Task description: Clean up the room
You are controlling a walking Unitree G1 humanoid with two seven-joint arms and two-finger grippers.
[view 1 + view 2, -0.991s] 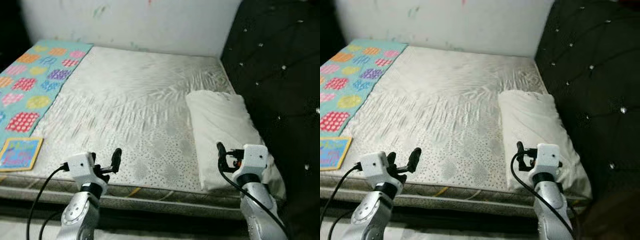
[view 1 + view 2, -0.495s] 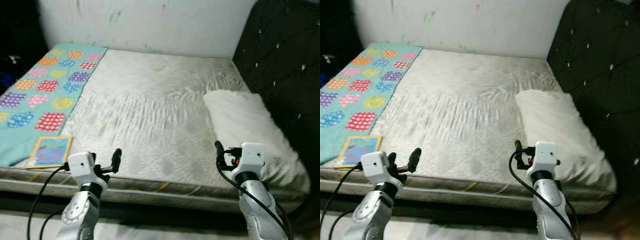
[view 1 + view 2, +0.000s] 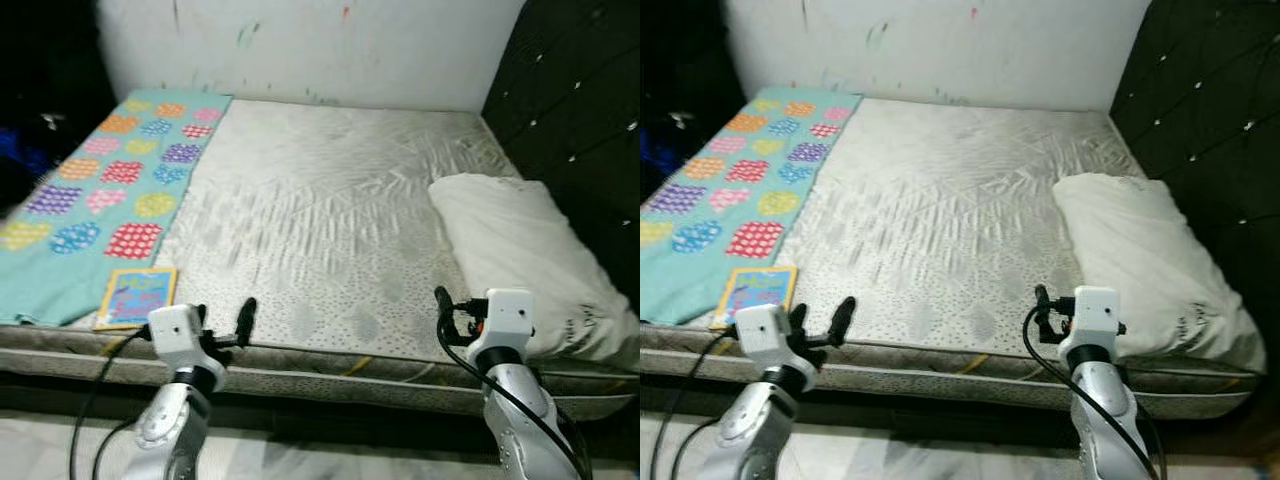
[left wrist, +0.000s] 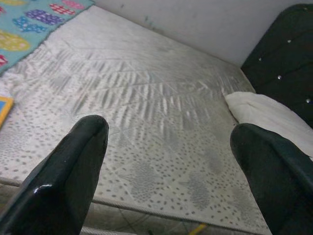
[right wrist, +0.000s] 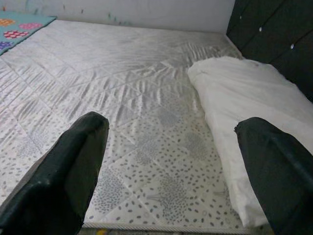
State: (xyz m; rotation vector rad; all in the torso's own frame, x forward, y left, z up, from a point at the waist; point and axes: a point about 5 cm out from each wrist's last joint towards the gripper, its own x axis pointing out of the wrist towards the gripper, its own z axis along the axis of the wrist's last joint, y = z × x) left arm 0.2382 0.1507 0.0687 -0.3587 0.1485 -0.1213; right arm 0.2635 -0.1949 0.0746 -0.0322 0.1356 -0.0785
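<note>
Along the near edge of the bed (image 3: 330, 365) both arms are raised, the left hand (image 3: 235, 325) and the right hand (image 3: 445, 318) poised just short of the mattress rim, each released with its fingers spread wide and nothing between them. Ahead of both hands the grey patterned mattress (image 3: 330, 220) lies bare and wrinkled, a broad stretch of free surface running back to the white wall (image 3: 330, 45). Beyond the right hand and a little to its outer side, a white pillow (image 3: 525, 260) lies flat along the dark tufted headboard (image 3: 580, 110), its near end close to the mattress rim and just beside that hand. Outward of the left hand, a small colourful book (image 3: 138, 297) lies flat near the rim, close to that hand. It touches the near edge of a turquoise blanket (image 3: 100, 190) printed with bright rounded patches, which covers the far-left strip of the bed and reaches back toward the wall. Below the mattress rim, pale floor (image 3: 330, 455) shows between the two arms.
</note>
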